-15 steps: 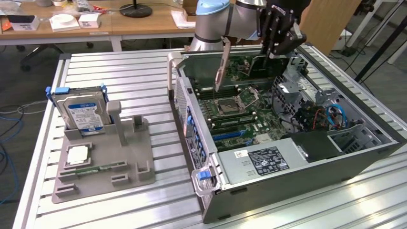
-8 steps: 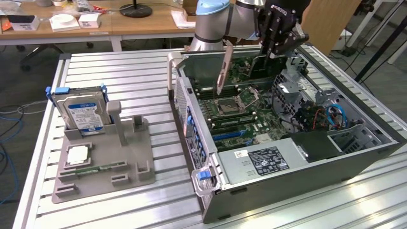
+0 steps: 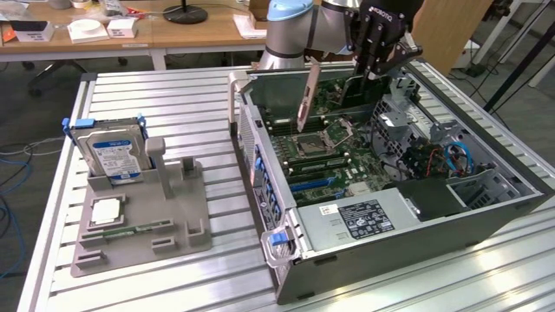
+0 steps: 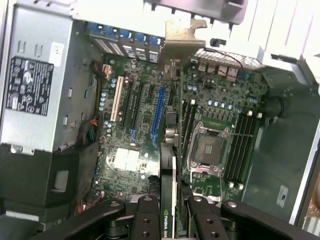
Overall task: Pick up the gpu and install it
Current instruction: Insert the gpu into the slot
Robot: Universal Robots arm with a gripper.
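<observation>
The gpu (image 3: 351, 97) hangs on edge above the motherboard (image 3: 334, 172) inside the open computer case (image 3: 260, 162), its metal bracket (image 3: 305, 104) toward the exterior view's left. My gripper (image 3: 371, 70) comes down from above and is shut on the card's top edge. The wrist view looks down the card: the gpu (image 4: 167, 192) runs edge-on between my two black fingers (image 4: 147, 220), with its bracket (image 4: 182, 37) at the far end. The card's lower edge lies over the gap between the long blue slot (image 4: 157, 112) and the processor socket (image 4: 207, 147). Whether it touches the board I cannot tell.
A grey fixture (image 3: 173, 227) on the slatted table at the exterior view's left holds a silver hard drive (image 3: 108, 153), a processor (image 3: 106, 211) and a green memory stick (image 3: 139, 227). The power supply (image 3: 364, 218) and cables (image 3: 433, 159) crowd the case's near side.
</observation>
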